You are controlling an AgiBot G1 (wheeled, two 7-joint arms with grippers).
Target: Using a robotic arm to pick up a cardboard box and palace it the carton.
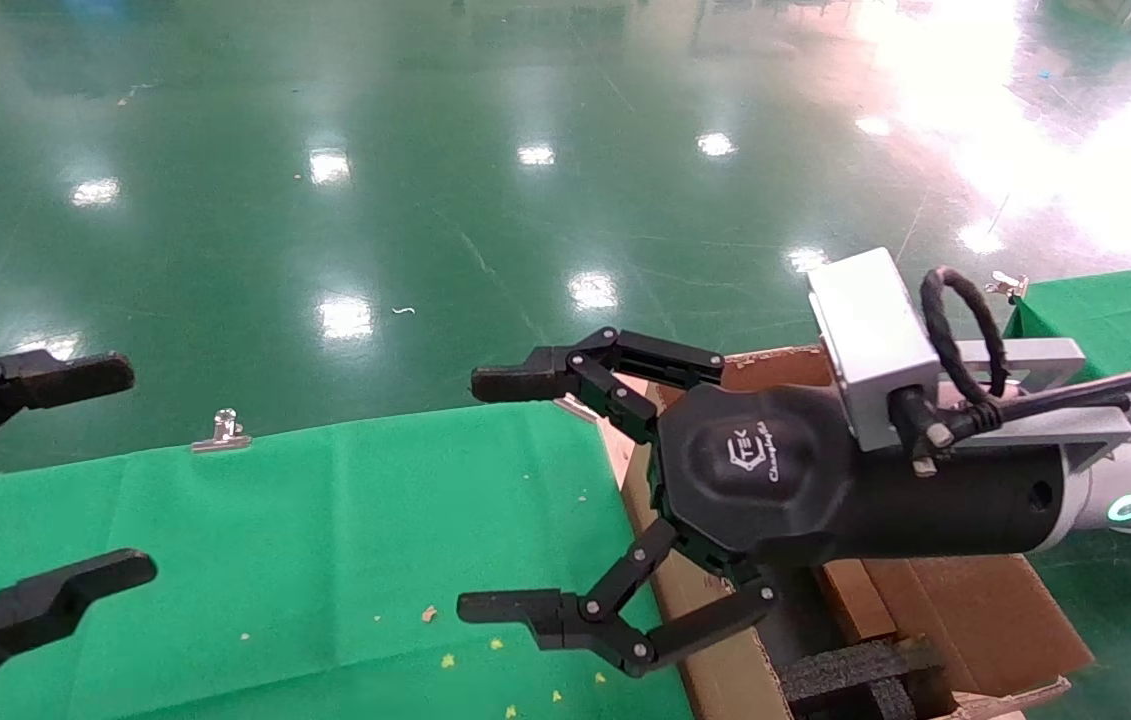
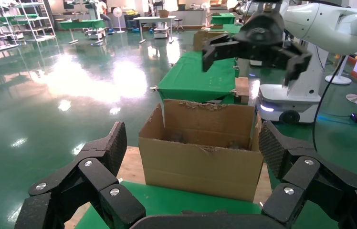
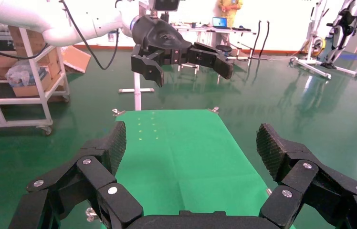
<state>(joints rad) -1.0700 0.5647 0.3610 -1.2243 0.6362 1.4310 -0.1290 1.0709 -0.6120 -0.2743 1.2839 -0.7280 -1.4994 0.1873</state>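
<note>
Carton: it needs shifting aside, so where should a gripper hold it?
Probably the top edge of the carton's side wall, coming from above, one finger inside and one outside. Its top is open, the walls stand upright, and the body looks too wide to span. Avoid the ragged far edge.

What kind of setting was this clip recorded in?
Probably a robotics lab or test hall: a glossy green floor, rows of green-covered tables, metal shelving, and both open grippers, left and right, over the workspace.
</note>
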